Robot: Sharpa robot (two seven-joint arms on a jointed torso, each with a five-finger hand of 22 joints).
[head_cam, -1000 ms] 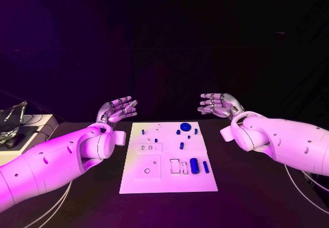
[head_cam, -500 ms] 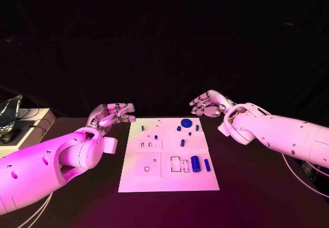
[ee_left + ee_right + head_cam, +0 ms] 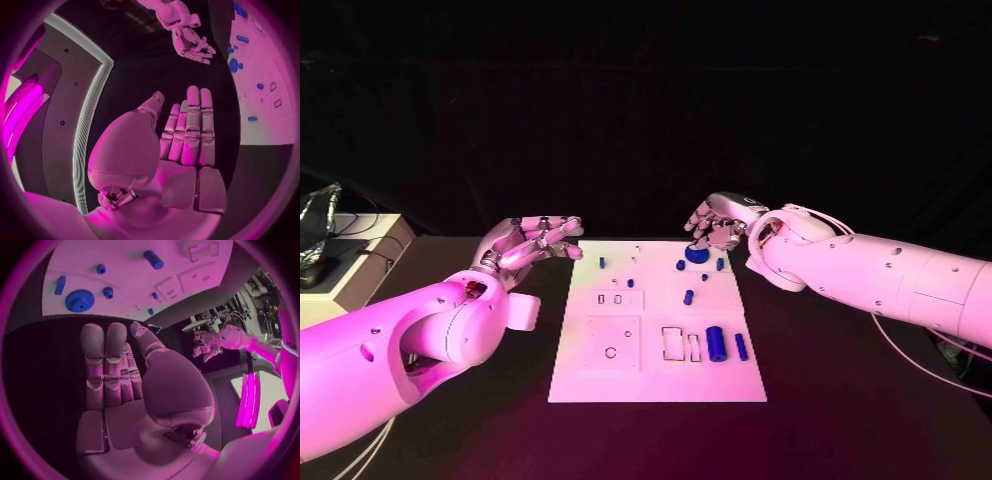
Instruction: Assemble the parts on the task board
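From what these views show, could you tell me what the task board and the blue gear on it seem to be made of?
The task board looks like rigid white plastic or painted sheet, matte: flat, even, no glare, with crisp cut-out slots. The blue gear looks like moulded or printed plastic: uniform opaque colour, fine teeth round its rim, dull surface without metallic shine. Neither can be settled from looks alone.

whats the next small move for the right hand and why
Probably lower the right hand onto the blue gear. The hand hovers open over the task board's far edge, holding nothing, and the gear lies nearest its fingertips. The left hand is also empty, off the board's side.
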